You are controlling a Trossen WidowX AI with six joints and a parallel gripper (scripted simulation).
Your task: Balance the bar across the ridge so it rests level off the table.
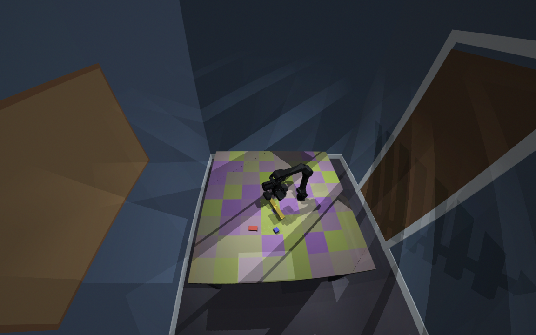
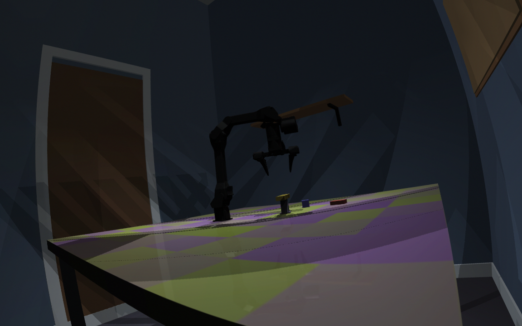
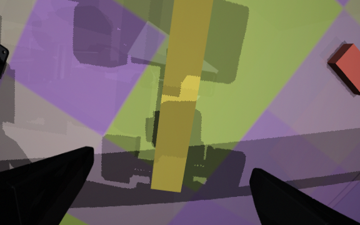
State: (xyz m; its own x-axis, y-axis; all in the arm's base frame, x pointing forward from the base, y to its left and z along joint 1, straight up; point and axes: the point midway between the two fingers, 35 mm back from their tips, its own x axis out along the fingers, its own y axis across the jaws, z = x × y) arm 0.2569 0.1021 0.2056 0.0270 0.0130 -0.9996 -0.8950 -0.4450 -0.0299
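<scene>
The yellow bar (image 1: 277,209) (image 2: 282,197) (image 3: 177,125) lies across the top of the dark ridge (image 2: 284,206), clear of the table (image 1: 220,266) (image 2: 335,283). It looks about level in the exterior view, where it is seen nearly end-on. The bar hides most of the ridge from above. My gripper (image 2: 279,173) (image 3: 173,165) is open and empty, pointing down, a clear gap above the bar. In the wrist view the bar runs from the top edge to its near end between the spread fingertips, touching neither.
A red block (image 1: 252,228) (image 2: 338,201) (image 3: 358,70) and a small blue cube (image 1: 276,230) (image 2: 305,203) stand on the table, beyond the ridge from my base. A brown shelf (image 2: 315,107) shows behind the arm in the exterior view.
</scene>
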